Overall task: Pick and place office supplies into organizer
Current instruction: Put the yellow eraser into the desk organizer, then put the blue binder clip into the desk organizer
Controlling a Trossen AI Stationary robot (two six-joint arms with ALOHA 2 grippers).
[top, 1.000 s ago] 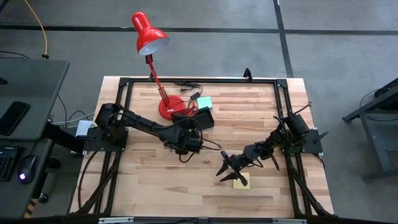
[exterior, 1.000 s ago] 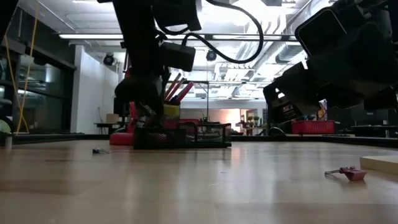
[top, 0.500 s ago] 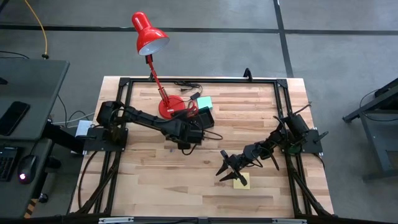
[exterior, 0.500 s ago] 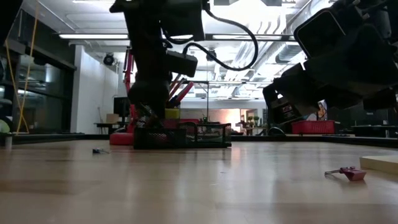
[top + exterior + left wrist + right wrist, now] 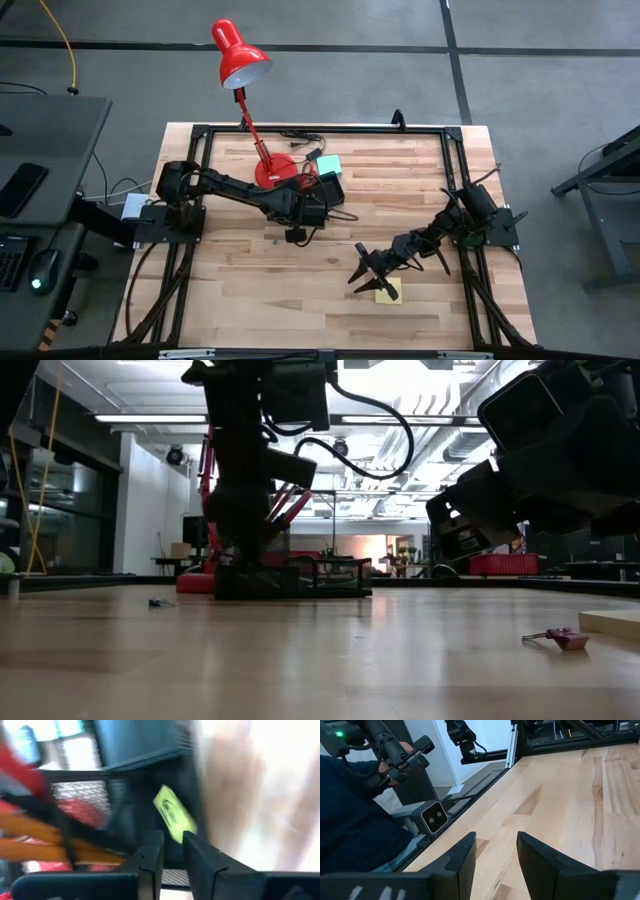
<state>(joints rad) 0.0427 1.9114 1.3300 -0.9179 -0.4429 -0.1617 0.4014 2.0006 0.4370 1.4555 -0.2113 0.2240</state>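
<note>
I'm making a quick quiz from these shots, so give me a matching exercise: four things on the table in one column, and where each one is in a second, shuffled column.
Things:
1. lamp
2. organizer
3. yellow sticky pad
4. left hand

Places:
A. under the right hand, near the table's front edge
B. just in front of the lamp's round base
C. base at the table's far edge, head hanging past it
D. beside the organizer, over its front

Pairs: 1-C, 2-B, 3-A, 4-D
</note>
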